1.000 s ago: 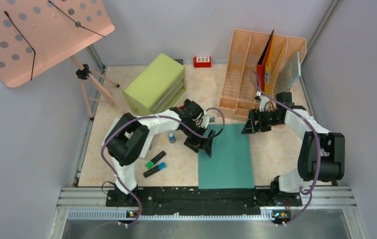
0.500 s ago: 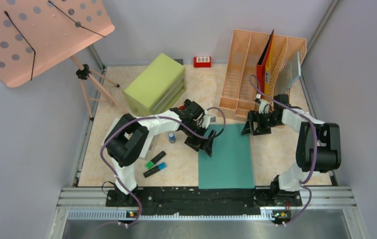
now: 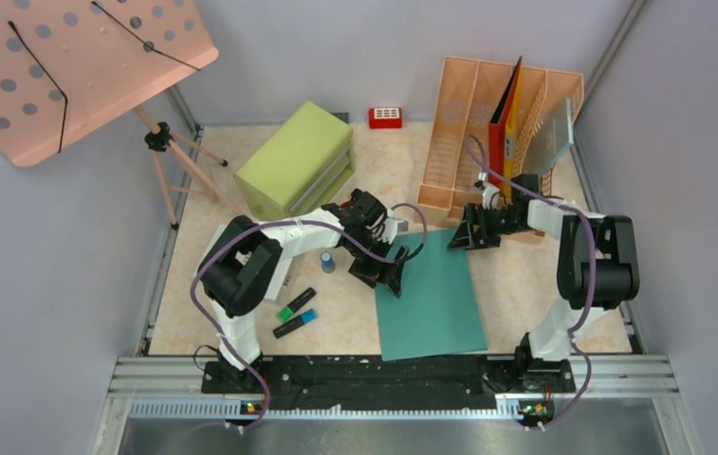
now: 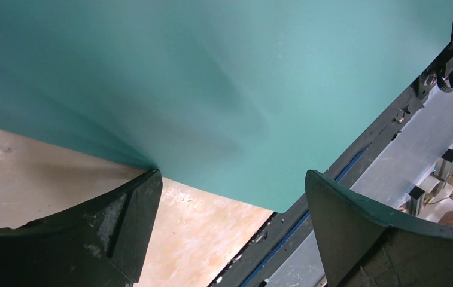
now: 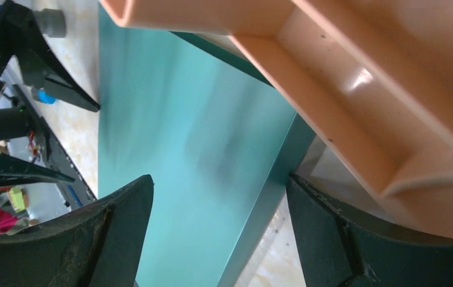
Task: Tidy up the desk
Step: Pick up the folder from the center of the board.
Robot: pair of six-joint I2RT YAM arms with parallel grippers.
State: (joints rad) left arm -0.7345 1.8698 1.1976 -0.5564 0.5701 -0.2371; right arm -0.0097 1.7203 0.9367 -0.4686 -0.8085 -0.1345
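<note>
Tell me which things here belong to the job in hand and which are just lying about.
In hand: teal folder on the desk; left tool, right tool, both open at its edges; rack, likely its destination.
Lying about: cabinet, red box, markers, blue cylinder, pegboard.

The desk (image 3: 525, 284) has a smooth top with a beige marble pattern. The green folder (image 3: 431, 294) looks matt and smooth, and the peach file rack (image 5: 355, 78) is glossy plastic.
</note>
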